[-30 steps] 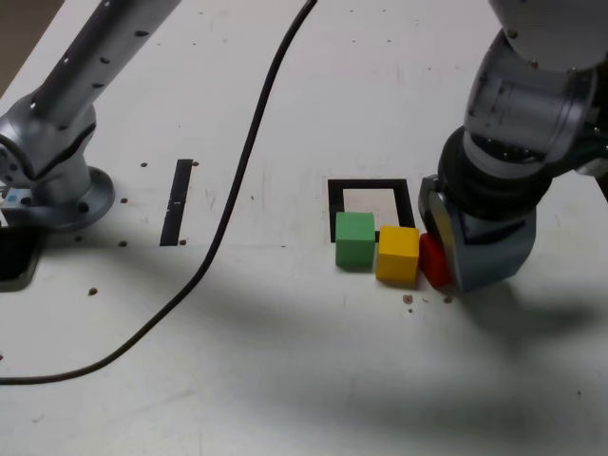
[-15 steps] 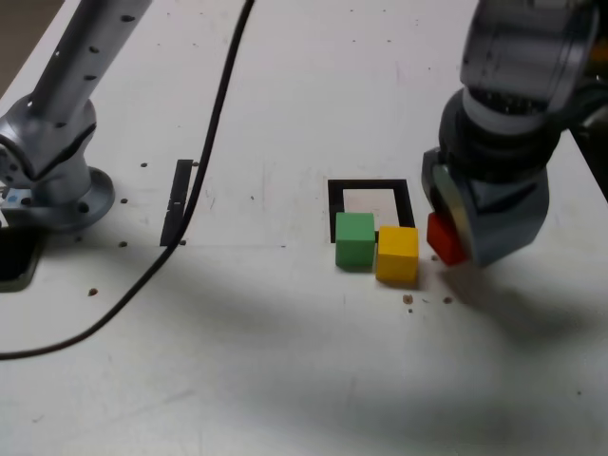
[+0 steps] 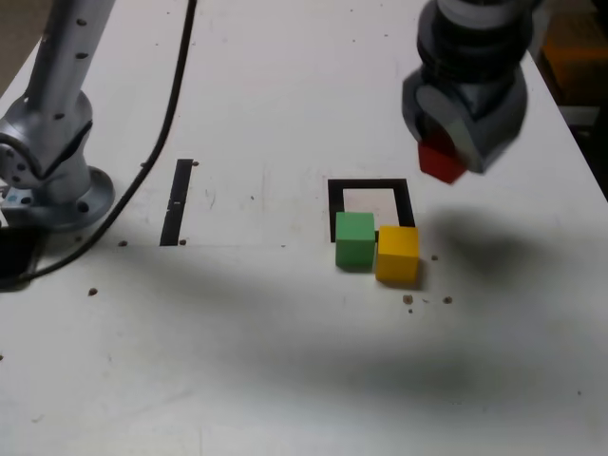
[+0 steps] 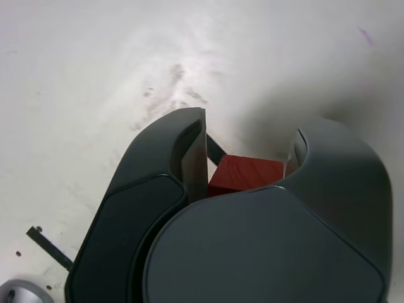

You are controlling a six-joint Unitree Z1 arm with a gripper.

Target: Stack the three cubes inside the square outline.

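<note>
One gripper point(image 3: 439, 160), hanging in the air above the table point(image 3: 285, 361) at the exterior view's upper right — its jaws are pinching the red cube point(image 3: 440, 161) between them, the cube's lower corner poking out below. The wrist view is showing the same hold: the red cube point(image 4: 245, 175) is sitting clamped between the two dark jaws, with white table behind it.

Cubes, counted: three. One red, in the grip and clear of the surface. One green cube point(image 3: 354, 238) and one yellow cube point(image 3: 397, 253), both resting on the table, side by side and touching or nearly so, the yellow to the exterior view's right of the green. All three are looking matte, plain-faced and alike in size, each smaller than the gripper.

One square outline point(image 3: 332, 195) — a black tape frame with a white centre. The green cube is overlapping its near edge, the yellow is lying at its near right corner, mostly outside. The red cube is hanging above and to the exterior view's right of the frame.

One straight black tape strip point(image 3: 177, 200), well apart to the exterior view's left. One black cable point(image 3: 142, 169) is trailing over the table near the arm's grey base point(image 3: 57, 180). A few dark crumbs point(image 3: 408, 299) are lying near the yellow cube.
</note>
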